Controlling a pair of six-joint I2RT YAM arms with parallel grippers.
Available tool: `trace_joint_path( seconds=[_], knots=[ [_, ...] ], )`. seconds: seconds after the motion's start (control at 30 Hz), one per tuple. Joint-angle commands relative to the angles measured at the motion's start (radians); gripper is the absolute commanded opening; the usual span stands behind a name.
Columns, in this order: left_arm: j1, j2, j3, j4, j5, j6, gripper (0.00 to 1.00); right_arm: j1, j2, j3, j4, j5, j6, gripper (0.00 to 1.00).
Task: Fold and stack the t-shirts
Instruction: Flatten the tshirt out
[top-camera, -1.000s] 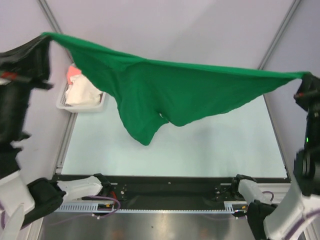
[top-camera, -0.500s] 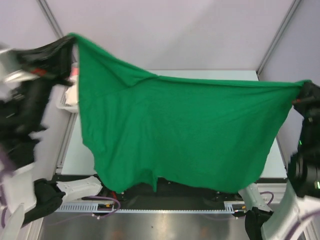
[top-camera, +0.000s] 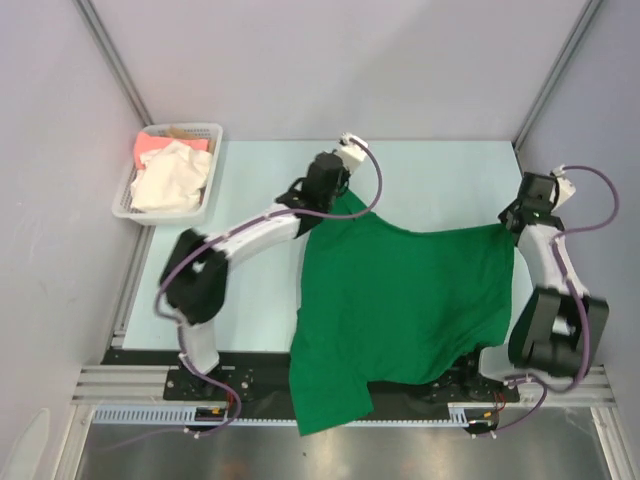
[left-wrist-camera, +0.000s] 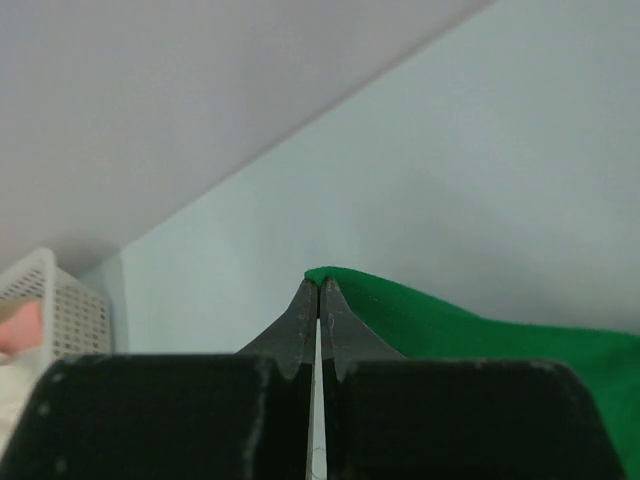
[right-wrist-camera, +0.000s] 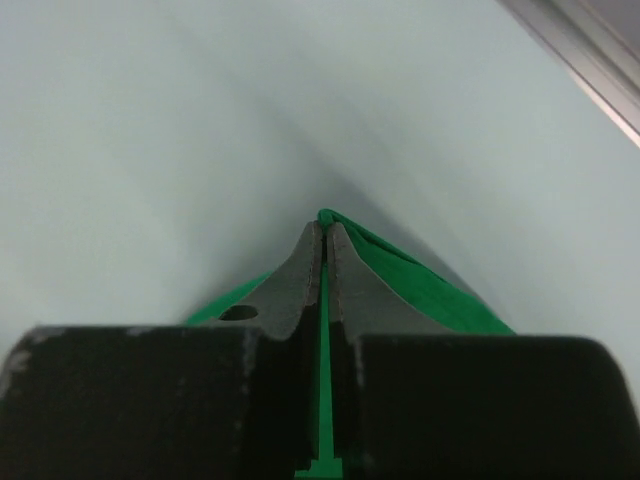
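Observation:
The green t-shirt (top-camera: 400, 300) hangs from both grippers over the table, its near part hanging over the front edge. My left gripper (top-camera: 345, 197) is shut on its far left corner, seen in the left wrist view (left-wrist-camera: 400, 310) with the gripper (left-wrist-camera: 318, 283) pinching the cloth. My right gripper (top-camera: 512, 222) is shut on the far right corner; green cloth (right-wrist-camera: 420, 275) shows between its closed fingers, the gripper (right-wrist-camera: 322, 228) low over the table. A cream-white shirt (top-camera: 172, 182) and a salmon-pink shirt (top-camera: 152, 146) lie in the basket.
The white lattice basket (top-camera: 205, 205) stands at the far left of the table, its corner also in the left wrist view (left-wrist-camera: 50, 300). Grey walls and metal frame posts enclose the pale table (top-camera: 250, 280). The green shirt hangs over the front rail between the arm bases.
Both arms swung down and forward from high up, lowering the stretched green shirt toward the table. Both grippers kept hold of its corners.

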Motion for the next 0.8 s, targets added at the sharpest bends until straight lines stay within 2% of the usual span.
trace_joint_path(
  seconds=[0.0, 0.03, 0.1, 0.3, 0.4, 0.53, 0.63, 0.77],
  knots=[
    [0.040, 0.197, 0.134, 0.119, -0.104, 0.002, 0.00, -0.017, 0.175, 0.038, 0.259, 0.033, 0.013, 0.00],
    [0.053, 0.252, 0.167, 0.110, -0.111, -0.004, 0.00, -0.019, 0.238, 0.058, 0.289, 0.022, 0.002, 0.00],
    [0.070, 0.370, 0.279, 0.053, -0.142, -0.021, 0.00, -0.036, 0.387, 0.176, 0.248, -0.027, 0.006, 0.00],
    [0.095, 0.483, 0.465, -0.089, -0.113, -0.102, 0.00, -0.046, 0.626, 0.447, 0.133, -0.099, -0.040, 0.00],
    [0.092, 0.515, 0.535, -0.171, -0.095, -0.128, 0.00, -0.060, 0.660, 0.506, 0.093, -0.128, -0.049, 0.00],
    [0.103, 0.495, 0.511, -0.153, -0.090, -0.160, 0.00, -0.092, 0.702, 0.563, 0.058, -0.175, -0.027, 0.00],
    [0.110, 0.515, 0.557, -0.168, -0.082, -0.154, 0.00, -0.100, 0.774, 0.656, -0.009, -0.206, -0.029, 0.00],
    [0.113, 0.532, 0.618, -0.240, -0.007, -0.182, 0.00, -0.100, 0.821, 0.731, -0.100, -0.217, -0.023, 0.00]
  ],
)
